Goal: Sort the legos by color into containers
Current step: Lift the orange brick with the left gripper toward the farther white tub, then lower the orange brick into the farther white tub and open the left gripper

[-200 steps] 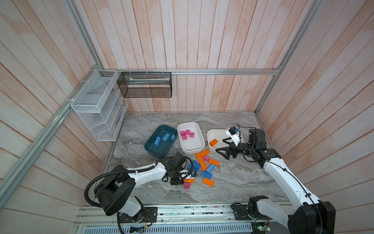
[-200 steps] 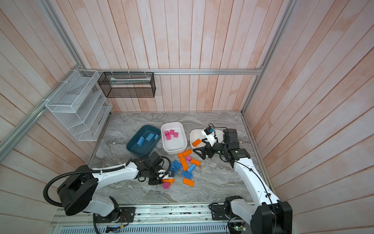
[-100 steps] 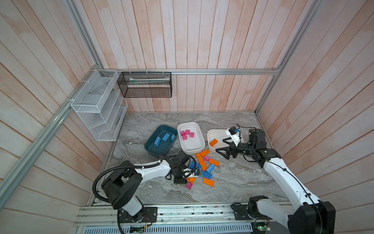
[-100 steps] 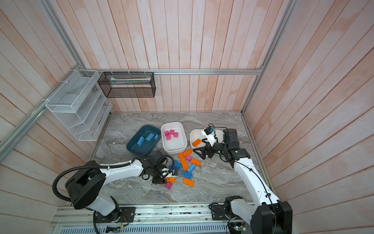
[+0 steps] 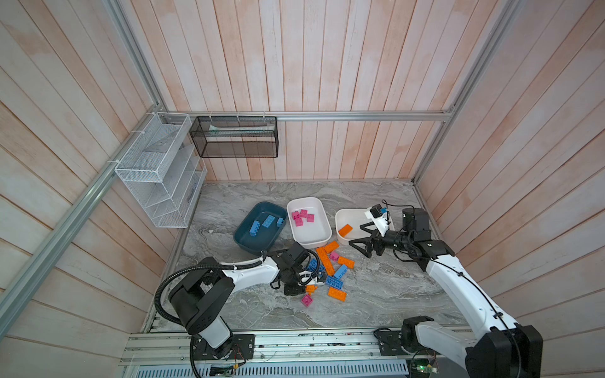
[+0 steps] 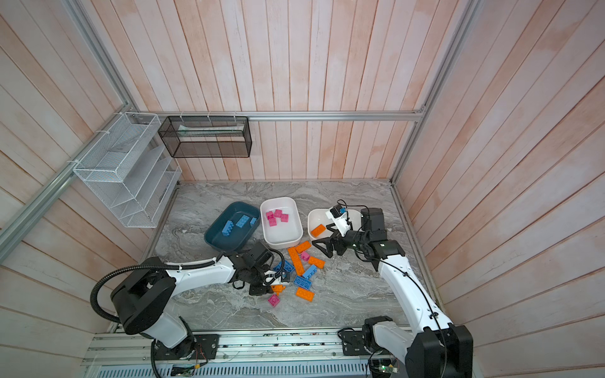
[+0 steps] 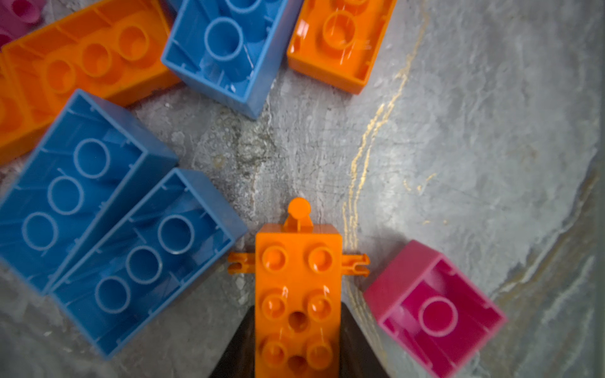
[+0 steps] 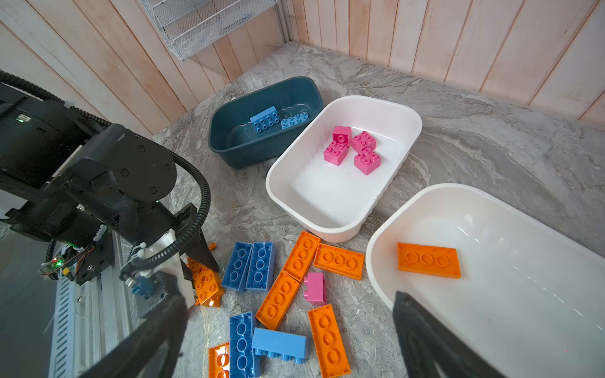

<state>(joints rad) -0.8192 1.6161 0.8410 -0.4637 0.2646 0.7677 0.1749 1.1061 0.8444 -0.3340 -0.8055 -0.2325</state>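
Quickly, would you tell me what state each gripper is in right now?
Left gripper: closed on a small orange studded plastic brick.
Right gripper: open, holding nothing.

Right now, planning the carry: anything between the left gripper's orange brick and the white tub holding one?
Yes. Loose bricks lie on the table between the orange brick and the white tub, and the open right gripper hangs by its near rim.
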